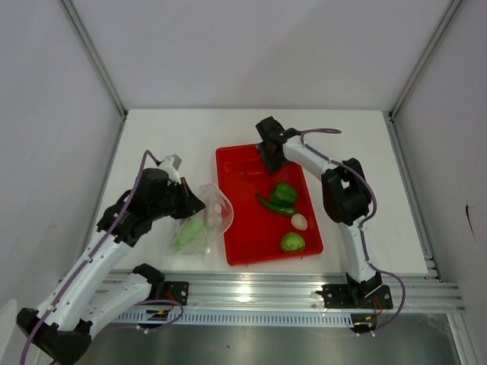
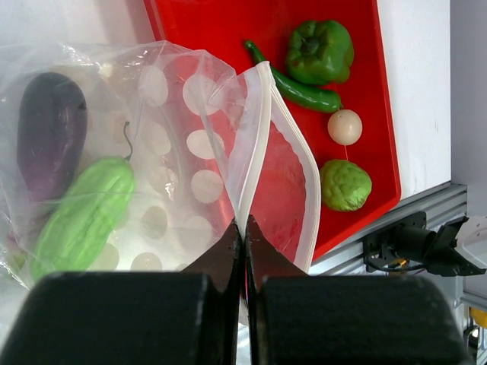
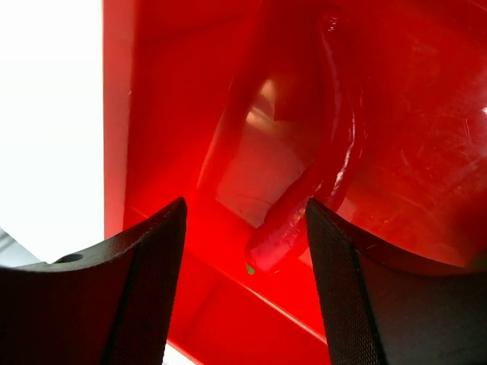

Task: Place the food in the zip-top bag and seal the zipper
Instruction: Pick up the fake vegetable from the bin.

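Note:
The clear zip-top bag (image 1: 204, 222) lies left of the red tray (image 1: 251, 228), its mouth toward the tray. In the left wrist view the bag (image 2: 167, 175) holds the purple eggplant (image 2: 49, 133) and light green gourd (image 2: 80, 217). My left gripper (image 2: 245, 228) is shut on one lip of the whitish zipper strip (image 2: 262, 137); the mouth gapes open. In the tray lie the green pepper (image 2: 319, 49), green chili (image 2: 304, 90), white egg (image 2: 345, 127) and round green piece (image 2: 346, 185). My right gripper (image 3: 245, 209) is open, low over the tray's far end, and the red chili's (image 3: 327, 175) tip lies between its fingers.
The tray's rim (image 3: 122, 114) runs close by the right gripper's left finger. The aluminium rail (image 1: 289, 293) runs along the table's near edge, and frame posts stand at the back corners. The right arm (image 1: 342, 190) reaches over the tray's right side.

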Controlling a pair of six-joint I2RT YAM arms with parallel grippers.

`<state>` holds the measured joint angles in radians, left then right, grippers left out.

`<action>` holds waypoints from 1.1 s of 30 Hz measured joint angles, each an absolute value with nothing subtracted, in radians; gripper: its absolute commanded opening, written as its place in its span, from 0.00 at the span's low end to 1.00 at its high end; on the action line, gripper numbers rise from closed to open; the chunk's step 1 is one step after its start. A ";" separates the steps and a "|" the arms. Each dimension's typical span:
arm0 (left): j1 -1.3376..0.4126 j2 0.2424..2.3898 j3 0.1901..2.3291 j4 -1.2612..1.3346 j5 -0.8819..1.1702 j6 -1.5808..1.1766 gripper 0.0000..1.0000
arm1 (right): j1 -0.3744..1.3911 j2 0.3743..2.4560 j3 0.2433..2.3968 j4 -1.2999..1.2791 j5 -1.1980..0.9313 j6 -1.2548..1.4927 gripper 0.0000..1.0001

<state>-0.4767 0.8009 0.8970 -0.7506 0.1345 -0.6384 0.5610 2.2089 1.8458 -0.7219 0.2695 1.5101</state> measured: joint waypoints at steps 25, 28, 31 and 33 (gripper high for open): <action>-0.477 0.809 0.895 -0.750 0.134 -0.638 0.01 | 0.607 2.145 1.780 -0.715 0.407 1.537 0.63; -0.477 0.809 0.885 -0.746 0.134 -0.638 0.01 | 0.607 2.128 1.780 -0.743 0.402 1.546 0.64; -0.477 0.809 0.877 -0.746 0.134 -0.638 0.01 | 0.607 2.120 1.772 -0.745 0.387 1.558 0.63; -0.477 0.809 0.876 -0.745 0.134 -0.638 0.01 | 0.606 2.119 1.756 -0.741 0.371 1.573 0.63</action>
